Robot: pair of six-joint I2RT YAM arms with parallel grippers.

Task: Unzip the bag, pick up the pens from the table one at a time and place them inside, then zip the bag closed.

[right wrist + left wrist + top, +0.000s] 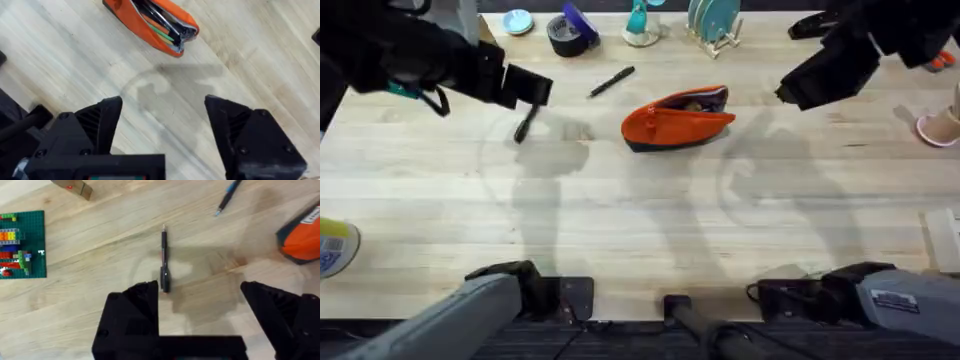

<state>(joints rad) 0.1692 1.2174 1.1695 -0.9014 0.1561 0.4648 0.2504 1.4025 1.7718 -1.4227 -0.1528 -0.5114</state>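
Observation:
The orange bag [677,118] lies on the table [640,220] at the back middle, its zipper open and its mouth gaping. In the right wrist view the bag [150,22] shows coloured sticks inside. One black pen [526,124] lies left of the bag, just below my left gripper [528,95]. That gripper hovers open above the pen [164,260], whose near end lies close to one of the fingers [132,315]. A second pen [611,82] lies at a slant behind the bag's left end. My right gripper [800,90] hangs open to the right of the bag, holding nothing.
Along the back edge stand a tape roll [570,32], a teal object [640,25] and a plate rack [713,22]. A pink cup [940,125] sits at the far right and a yellow item [335,245] at the left edge. A green brick plate [22,244] lies at the back left.

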